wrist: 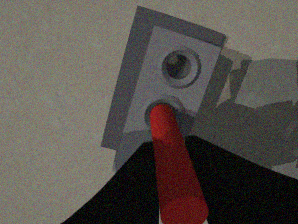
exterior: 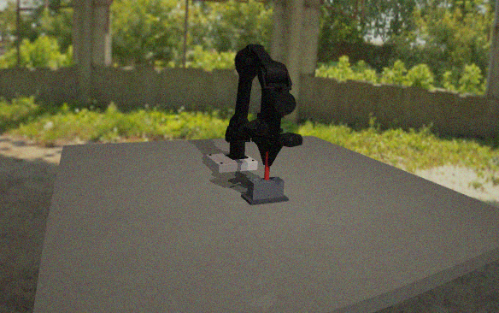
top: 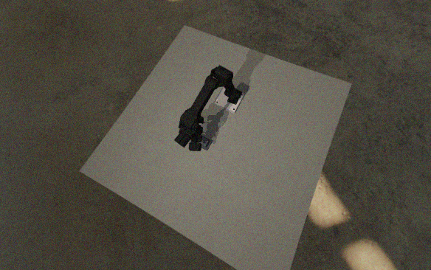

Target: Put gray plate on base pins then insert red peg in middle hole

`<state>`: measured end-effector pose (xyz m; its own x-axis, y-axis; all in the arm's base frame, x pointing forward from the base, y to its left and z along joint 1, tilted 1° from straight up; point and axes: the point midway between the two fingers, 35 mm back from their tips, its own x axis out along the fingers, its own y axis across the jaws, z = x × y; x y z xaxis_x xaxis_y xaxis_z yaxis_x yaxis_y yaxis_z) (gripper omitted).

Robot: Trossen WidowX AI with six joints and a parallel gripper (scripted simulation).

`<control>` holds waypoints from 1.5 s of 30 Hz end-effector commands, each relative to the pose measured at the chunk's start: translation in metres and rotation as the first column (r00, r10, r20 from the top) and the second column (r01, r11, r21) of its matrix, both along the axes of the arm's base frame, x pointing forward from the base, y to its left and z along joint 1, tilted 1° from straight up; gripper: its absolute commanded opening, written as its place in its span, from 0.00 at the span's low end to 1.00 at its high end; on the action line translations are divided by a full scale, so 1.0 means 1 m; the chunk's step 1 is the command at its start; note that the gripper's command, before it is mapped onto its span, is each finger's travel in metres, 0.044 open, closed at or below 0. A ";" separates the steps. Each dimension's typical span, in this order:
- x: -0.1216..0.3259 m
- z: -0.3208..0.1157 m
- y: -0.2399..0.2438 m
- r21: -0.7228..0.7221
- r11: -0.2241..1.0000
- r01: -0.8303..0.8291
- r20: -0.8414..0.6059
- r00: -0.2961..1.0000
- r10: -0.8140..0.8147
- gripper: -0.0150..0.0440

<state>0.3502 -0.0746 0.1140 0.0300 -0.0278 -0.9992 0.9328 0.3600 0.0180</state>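
The gray plate (exterior: 271, 191) (wrist: 144, 82) appears to lie flat on the darker base (exterior: 265, 200) (wrist: 118, 102). In the wrist view one outer hole shows, with something round and dark inside; the other outer hole is hidden by the black fingers. My gripper (exterior: 269, 163) (wrist: 169, 148) is above the plate, shut on the red peg (exterior: 267, 172) (wrist: 172, 165). The peg stands nearly upright, and most of it shows above the plate. Its lower end is at the middle hole; how far it is inside cannot be told. In the top view the arm hides the peg.
The arm's white mounting block (top: 231, 107) (exterior: 227, 166) sits behind the base in the exterior view. The tabletop (top: 236, 192) (exterior: 171, 248) carries the arm's shadow. Its edges are far from the base.
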 end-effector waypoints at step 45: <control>-0.001 -0.004 0.000 0.000 1.000 0.000 -0.002 1.000 0.000 0.25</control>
<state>0.3499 -0.0746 0.1107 0.0278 -0.0274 -0.9992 0.9327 0.3603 0.0161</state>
